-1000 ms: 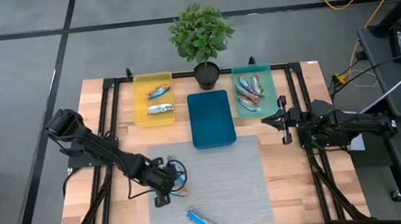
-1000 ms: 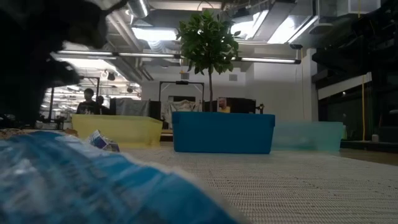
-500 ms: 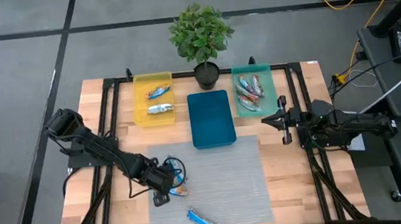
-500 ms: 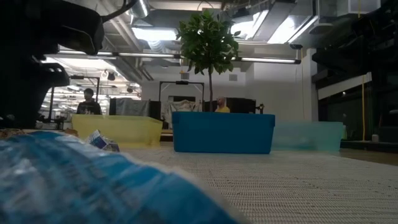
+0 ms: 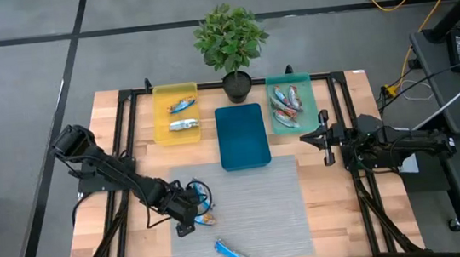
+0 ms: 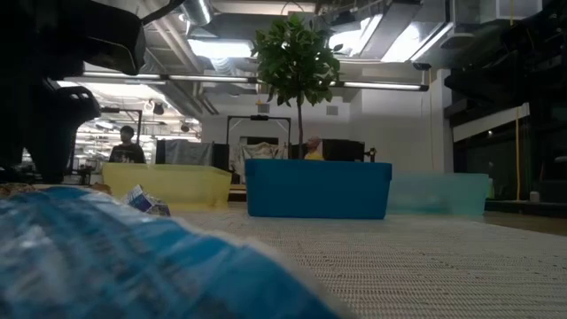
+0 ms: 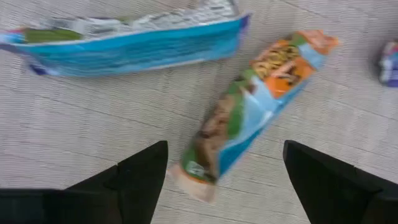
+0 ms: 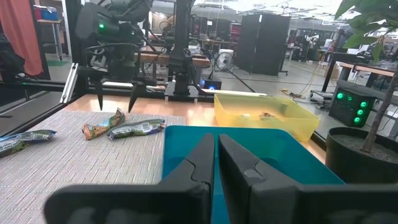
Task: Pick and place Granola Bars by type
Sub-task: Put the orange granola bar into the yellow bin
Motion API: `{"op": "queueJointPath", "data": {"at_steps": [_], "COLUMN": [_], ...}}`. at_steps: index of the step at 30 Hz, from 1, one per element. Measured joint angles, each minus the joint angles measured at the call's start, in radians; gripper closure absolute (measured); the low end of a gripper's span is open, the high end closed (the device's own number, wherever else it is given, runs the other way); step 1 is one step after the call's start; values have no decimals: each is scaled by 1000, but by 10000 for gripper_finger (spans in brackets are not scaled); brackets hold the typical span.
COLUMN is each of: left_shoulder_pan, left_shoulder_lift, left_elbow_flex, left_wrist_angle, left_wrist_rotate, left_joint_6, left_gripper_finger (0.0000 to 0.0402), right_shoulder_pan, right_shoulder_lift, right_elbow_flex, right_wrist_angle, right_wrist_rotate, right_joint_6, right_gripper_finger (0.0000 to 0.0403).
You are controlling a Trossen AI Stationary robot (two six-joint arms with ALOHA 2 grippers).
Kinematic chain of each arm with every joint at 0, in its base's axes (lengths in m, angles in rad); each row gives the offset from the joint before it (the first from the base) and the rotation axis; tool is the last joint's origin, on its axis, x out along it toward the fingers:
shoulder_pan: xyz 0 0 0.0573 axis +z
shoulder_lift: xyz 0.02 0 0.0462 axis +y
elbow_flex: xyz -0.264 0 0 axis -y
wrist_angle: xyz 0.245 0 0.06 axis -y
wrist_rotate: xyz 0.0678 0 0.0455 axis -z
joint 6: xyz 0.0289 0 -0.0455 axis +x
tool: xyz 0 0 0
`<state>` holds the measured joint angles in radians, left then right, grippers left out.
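Since a sec ago I'm seeing the left gripper spreading its fingers wide, now released and hovering over the mat's left edge w/ the orange-and-blue bar lying on the mat btwn its fingertips, untouched. A blue bar is lying just beside that one. R gripper is sitting clenched, empty, by the blue tray.
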<state>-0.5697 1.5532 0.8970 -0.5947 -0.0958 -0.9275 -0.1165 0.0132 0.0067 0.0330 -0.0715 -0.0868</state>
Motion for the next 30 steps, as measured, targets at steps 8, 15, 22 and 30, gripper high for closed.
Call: {"op": "queueJointPath", "data": {"at_steps": [8, 15, 22, 30], "left_shoulder_pan": [-7, -30, -32, -32], "left_shoulder_lift": [0, 64, 152, 170], "left_elbow_flex": [0, -4, 1, 4], "left_wrist_angle": [-10, -5, -7, -13], "left_wrist_rotate": [-43, -59, -55, -53], "left_joint_6": [9, 15, 33, 27], "left_gripper_finger": [92, 92, 93, 103], "right_shoulder_pan": [0, 0, 0, 0], "right_shoulder_lift": [0, 0, 0, 0], "right_elbow_flex": [0, 0, 0, 0], "right_wrist_angle": [0, 0, 0, 0], "right_wrist_rotate": [0, 0, 0, 0], "right_joint_6": [0, 0, 0, 0], "right_gripper_finger": [379, 379, 379, 379]}}
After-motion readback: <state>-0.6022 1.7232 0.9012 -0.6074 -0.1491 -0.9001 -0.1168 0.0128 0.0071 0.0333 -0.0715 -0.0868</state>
